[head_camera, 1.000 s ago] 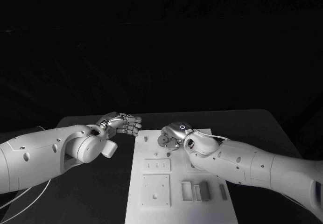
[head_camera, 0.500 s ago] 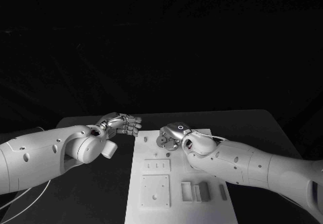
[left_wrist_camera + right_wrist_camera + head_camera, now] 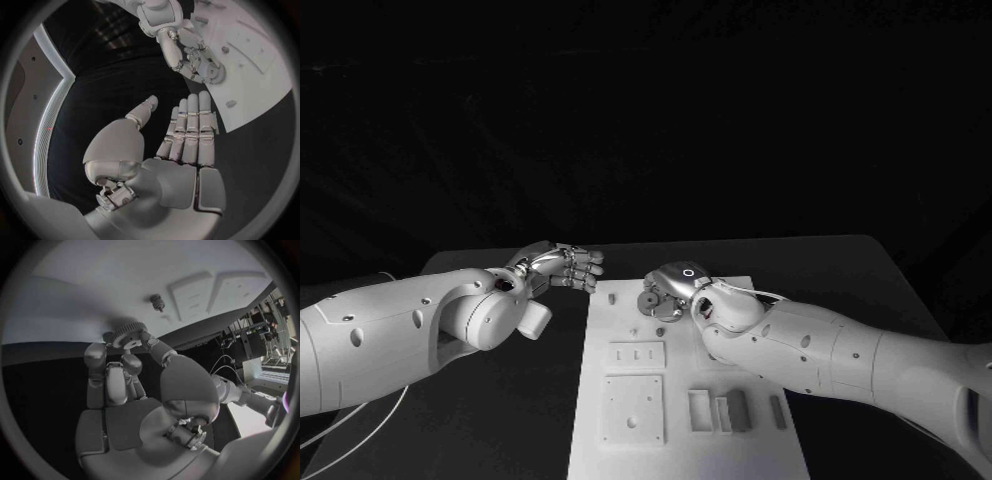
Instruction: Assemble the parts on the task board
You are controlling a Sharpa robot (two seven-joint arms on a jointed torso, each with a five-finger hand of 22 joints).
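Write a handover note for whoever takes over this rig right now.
Right hand pinches a gear over the far end of the task board, near a small peg.
Left hand is open, empty, beside the board's far left edge.
Loose blocks lie at the board's near right.
Left: seat the gear, then place the blocks.

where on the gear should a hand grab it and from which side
Best by its toothed rim, from above: the gear is a flat disc lying face-down on the task board, so only the edge offers purchase. The right hand already pinches it that way.
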